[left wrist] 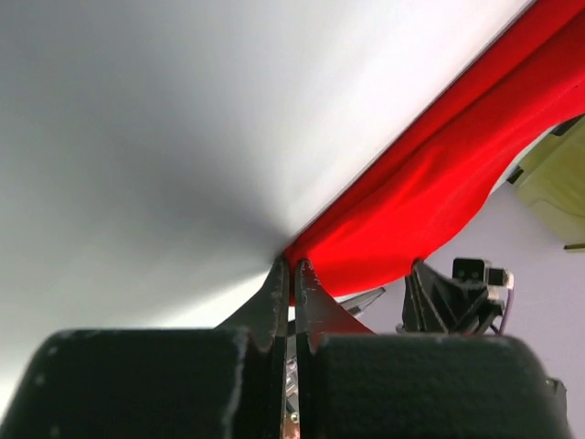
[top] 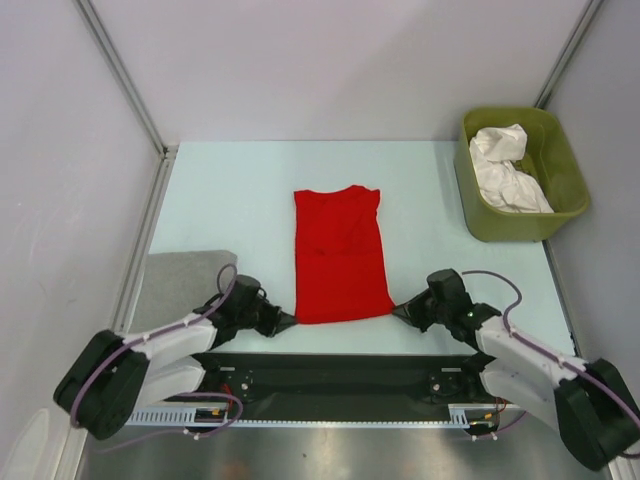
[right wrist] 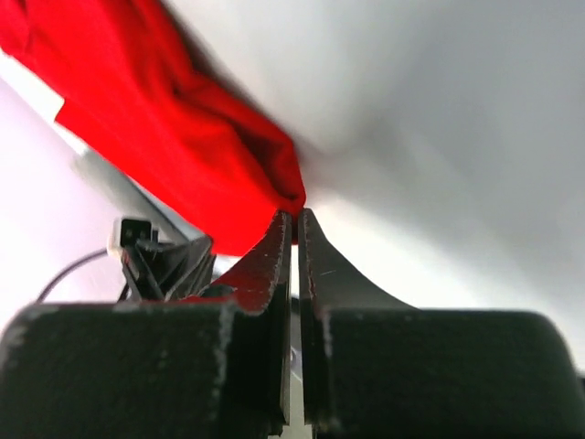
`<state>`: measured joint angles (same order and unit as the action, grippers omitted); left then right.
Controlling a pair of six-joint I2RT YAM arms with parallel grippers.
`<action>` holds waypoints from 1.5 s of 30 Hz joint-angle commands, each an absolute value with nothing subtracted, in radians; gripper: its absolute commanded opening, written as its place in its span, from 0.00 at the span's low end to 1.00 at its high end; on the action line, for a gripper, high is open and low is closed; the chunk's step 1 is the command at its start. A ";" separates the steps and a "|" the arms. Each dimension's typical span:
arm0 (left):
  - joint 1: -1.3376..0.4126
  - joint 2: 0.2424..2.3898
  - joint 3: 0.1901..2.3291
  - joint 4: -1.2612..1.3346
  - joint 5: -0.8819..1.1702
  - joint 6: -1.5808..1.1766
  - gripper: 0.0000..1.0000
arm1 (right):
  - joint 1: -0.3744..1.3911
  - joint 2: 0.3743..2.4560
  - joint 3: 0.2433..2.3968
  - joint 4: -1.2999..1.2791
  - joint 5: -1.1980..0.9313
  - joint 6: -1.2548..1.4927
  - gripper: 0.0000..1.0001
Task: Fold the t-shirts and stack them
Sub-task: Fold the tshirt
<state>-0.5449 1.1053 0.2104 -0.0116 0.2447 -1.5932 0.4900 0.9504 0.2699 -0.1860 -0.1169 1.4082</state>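
Pale blue-white table (top: 230, 190), walled in by plain grey panels, carries a red t-shirt (top: 340, 260) at its middle. The shirt lies flat, folded lengthwise into a tall narrow rectangle with the neckline at the far end and the hem nearest the arms. It has a few soft creases across the chest and a slight ruffle along the far right edge.

At the shirt's near left corner the left gripper (top: 288, 322) sits low on the table, its fingers drawn together with red cloth showing between the tips. At the shirt's near right corner the right gripper (top: 398, 313) is closed the same way, the cloth corner meeting its fingertips.

Far right of the red shirt, an olive-green tub (top: 510, 228) holds crumpled white t-shirts (top: 505, 170), heaped loosely and well apart from the red one. Left of the shirt's near end, a grey pad (top: 180, 285) lies partly under the left arm. Open table surrounds the shirt on its other sides.
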 commanded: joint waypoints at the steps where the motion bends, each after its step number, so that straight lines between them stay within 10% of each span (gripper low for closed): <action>1: -0.581 0.966 0.179 -0.250 0.167 -1.655 0.00 | 0.561 0.813 0.247 -0.406 -0.025 1.475 0.00; 13: -0.652 0.810 0.323 -0.495 0.046 -1.585 0.00 | 0.606 0.678 0.331 -0.543 0.015 1.390 0.00; 24: -0.511 1.221 0.868 -0.480 -0.061 -1.208 0.00 | 0.244 1.174 0.678 -0.310 -0.305 0.971 0.00; 45: -0.230 1.920 1.489 -0.411 0.161 -1.046 0.00 | 0.155 2.045 1.564 -0.285 -0.453 0.856 0.00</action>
<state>-0.2581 1.8965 1.4147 -0.4126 0.1471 -1.0786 0.1749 2.0075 1.4845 -0.2745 -0.4534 0.8772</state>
